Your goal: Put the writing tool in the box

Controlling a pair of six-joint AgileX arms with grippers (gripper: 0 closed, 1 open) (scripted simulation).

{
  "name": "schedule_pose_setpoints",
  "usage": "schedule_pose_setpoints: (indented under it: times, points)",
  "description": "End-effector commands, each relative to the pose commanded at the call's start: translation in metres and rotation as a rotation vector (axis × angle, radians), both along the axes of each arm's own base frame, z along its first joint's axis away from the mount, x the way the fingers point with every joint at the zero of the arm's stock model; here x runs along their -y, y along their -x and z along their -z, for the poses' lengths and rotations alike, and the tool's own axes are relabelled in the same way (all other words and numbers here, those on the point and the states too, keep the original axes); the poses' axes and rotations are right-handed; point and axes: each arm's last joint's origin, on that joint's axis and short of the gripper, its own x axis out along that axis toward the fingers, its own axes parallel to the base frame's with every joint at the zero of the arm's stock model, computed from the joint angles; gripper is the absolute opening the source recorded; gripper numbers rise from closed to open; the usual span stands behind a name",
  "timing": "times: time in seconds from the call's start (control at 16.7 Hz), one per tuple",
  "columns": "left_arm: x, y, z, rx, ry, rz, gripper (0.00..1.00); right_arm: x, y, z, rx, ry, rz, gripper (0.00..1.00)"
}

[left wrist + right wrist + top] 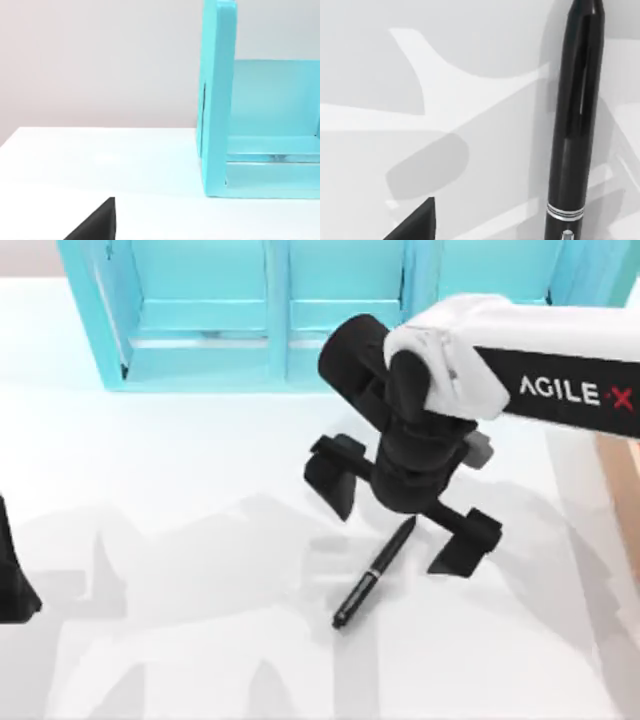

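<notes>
Pen [374, 574]: one, black, lying flat on the white worktop [180, 490] a bit right of centre, diagonal, one end pointing toward the near edge and left, the other toward the far edge and right. Silver ring at mid-length. In the right wrist view the pen [575, 120] runs along the surface with the ring low on the barrel, nothing touching it.

Box [622, 475]: one, tan, just a strip of it visible at the worktop's right edge, partly under the right arm. Well apart from the pen.

Shelf [270, 310]: one, turquoise, with compartments, standing along the far edge. Left wrist view shows a side wall of the shelf [217, 100] on the worktop.

Arms: two. Right arm reaches in from the right edge, white link marked AGILE·X, wrist bent down toward the worktop. Right gripper [402, 514] hangs over the pen's far end, fingers spread wide, one finger on each side of the pen's line, neither touching it, holding nothing. Whether the fingertips touch the worktop I cannot tell.

Left arm parked at the left edge, a black part of it showing near the near-left corner. Left gripper [95, 222]: one dark finger visible in the left wrist view; open or closed cannot be told.
</notes>
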Motion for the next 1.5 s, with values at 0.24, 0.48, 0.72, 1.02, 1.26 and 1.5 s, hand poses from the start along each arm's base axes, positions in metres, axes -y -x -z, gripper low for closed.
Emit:
schedule_pose_setpoints:
  times: [0.24, 0.48, 0.72, 1.02, 1.26, 1.5]
  points:
    - [0.0, 0.0, 0.0, 0.0, 0.0, 0.0, 1.0, -0.004, -0.003, 0.046, 0.018, -0.015, 0.0, 1.0]
    - [0.0, 0.0, 0.0, 0.0, 0.0, 0.0, 1.0, -0.004, -0.001, 0.063, 0.006, -0.005, 0.0, 1.0]
    - [0.0, 0.0, 0.0, 0.0, 0.0, 0.0, 1.0, -0.004, -0.001, 0.063, 0.006, -0.005, 0.0, 0.85]
    - [0.0, 0.0, 0.0, 0.0, 0.0, 0.0, 1.0, -0.004, -0.001, 0.063, 0.006, -0.005, 0.0, 0.47]
    - [0.0, 0.0, 0.0, 0.0, 0.0, 0.0, 1.0, -0.004, -0.001, 0.063, 0.006, -0.005, 0.0, 0.17]
    - [0.0, 0.0, 0.0, 0.0, 0.0, 0.0, 1.0, -0.004, -0.001, 0.063, 0.006, -0.005, 0.0, 0.0]
